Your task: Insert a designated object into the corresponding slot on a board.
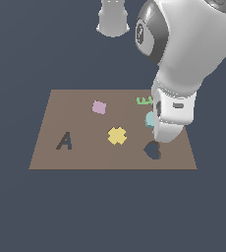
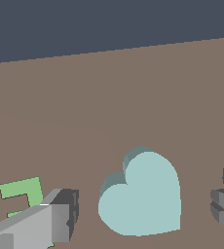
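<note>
The light teal heart block [image 2: 142,194] lies flat on the brown board [image 1: 80,157]. My gripper [image 2: 145,213] is open and low over the board. One finger [image 2: 60,214] stands on each side of the heart with a gap to it. In the exterior view only an edge of the heart [image 1: 149,119] shows beside the white hand [image 1: 173,115], which hides the fingers. The dark heart-shaped slot [image 1: 153,150] sits just in front of the hand, near the board's front edge, and is empty.
A green E-shaped piece [image 1: 144,100] lies just behind the heart, close to one finger in the wrist view. A yellow cross [image 1: 117,135] and a pink square [image 1: 99,107] rest mid-board. A dark A-shaped cutout [image 1: 64,141] is toward the exterior view's left.
</note>
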Motion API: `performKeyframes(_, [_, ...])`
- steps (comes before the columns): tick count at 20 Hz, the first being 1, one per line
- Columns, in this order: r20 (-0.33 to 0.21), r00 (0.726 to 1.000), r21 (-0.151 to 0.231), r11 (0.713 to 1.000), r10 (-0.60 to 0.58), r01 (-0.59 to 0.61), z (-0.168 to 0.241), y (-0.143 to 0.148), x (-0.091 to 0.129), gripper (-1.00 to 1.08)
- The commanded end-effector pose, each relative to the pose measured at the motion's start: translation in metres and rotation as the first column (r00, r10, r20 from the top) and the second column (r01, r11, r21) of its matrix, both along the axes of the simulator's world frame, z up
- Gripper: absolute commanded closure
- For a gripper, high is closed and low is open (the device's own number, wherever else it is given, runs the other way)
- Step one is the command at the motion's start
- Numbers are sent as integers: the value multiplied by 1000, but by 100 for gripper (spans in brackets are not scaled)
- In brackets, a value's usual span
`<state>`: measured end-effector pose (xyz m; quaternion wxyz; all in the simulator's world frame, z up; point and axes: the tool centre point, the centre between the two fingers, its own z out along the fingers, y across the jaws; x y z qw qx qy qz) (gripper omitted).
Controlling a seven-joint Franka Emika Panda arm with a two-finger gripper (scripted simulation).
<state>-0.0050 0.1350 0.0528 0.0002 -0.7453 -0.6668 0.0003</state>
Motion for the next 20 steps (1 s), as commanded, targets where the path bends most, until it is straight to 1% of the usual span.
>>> performKeyframes(1, [1,1000,0,1000,27,-27,-2,2,-2,-92])
performKeyframes(8, [0,999,0,999,35,-35,-4,2,-2,-92])
performKeyframes(16, [1,999,0,999,40,-40,-23,2,-3,-92])
performKeyframes(17, [1,999,0,999,40,-40,-23,2,-3,108])
performKeyframes(20, [1,999,0,999,40,-40,-23,2,-3,108])
